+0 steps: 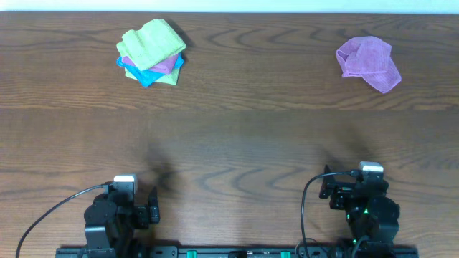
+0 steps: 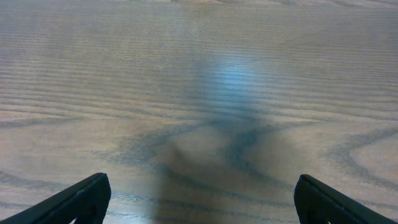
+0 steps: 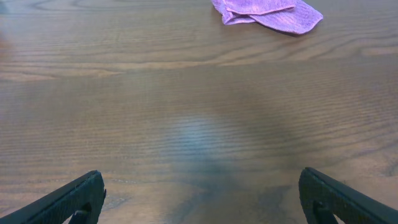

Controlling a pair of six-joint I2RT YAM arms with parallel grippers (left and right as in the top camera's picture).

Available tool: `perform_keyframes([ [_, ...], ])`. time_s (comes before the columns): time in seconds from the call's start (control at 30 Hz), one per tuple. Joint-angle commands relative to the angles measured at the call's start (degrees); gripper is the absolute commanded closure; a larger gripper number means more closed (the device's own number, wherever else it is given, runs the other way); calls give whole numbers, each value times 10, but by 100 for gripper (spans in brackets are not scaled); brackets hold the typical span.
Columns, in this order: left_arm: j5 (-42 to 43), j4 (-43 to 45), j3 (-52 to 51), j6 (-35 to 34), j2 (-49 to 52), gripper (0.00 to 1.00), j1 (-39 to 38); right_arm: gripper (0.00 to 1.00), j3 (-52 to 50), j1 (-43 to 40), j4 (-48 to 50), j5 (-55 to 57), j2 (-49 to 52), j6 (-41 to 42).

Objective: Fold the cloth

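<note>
The cloth (image 1: 368, 62) is lilac and lies crumpled in a loose heap at the far right of the wooden table; its near edge shows at the top of the right wrist view (image 3: 267, 12). My right gripper (image 1: 353, 192) rests near the front edge, far short of the cloth, open with nothing between its fingers (image 3: 200, 196). At the front left, my left gripper (image 1: 135, 204) is also open and empty, with only bare wood ahead of it (image 2: 199, 199).
A pile of cloths sits at the far left: a lime-green cloth (image 1: 152, 41) on top, a purple layer (image 1: 169, 67) and a blue cloth (image 1: 143, 74) beneath. The dark wooden table (image 1: 237, 136) spans the view.
</note>
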Motion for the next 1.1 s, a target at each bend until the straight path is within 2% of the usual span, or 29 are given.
perform_keyframes([
  [0.0,-15,-26,-10,13,-6,5,-3,1,-5,-3,-4,6,-7,10],
  [0.27,-14,-26,-10,13,-6,5,-3,1,4,-4,2,1,4,8],
  [0.4,-14,-26,-10,13,-6,5,-3,1,67,-4,-1,2,72,30],
  [0.5,-14,-26,-10,13,-6,5,-3,1,145,-4,-2,11,164,31],
  [0.7,-14,-26,-10,13,-6,5,-3,1,337,-24,-15,49,383,88],
  [0.9,-14,-26,-10,13,-6,4,-3,1,558,-26,-47,93,608,87],
  [1.07,-15,-26,-10,13,-6,4,-3,1,713,-34,-75,126,755,87],
])
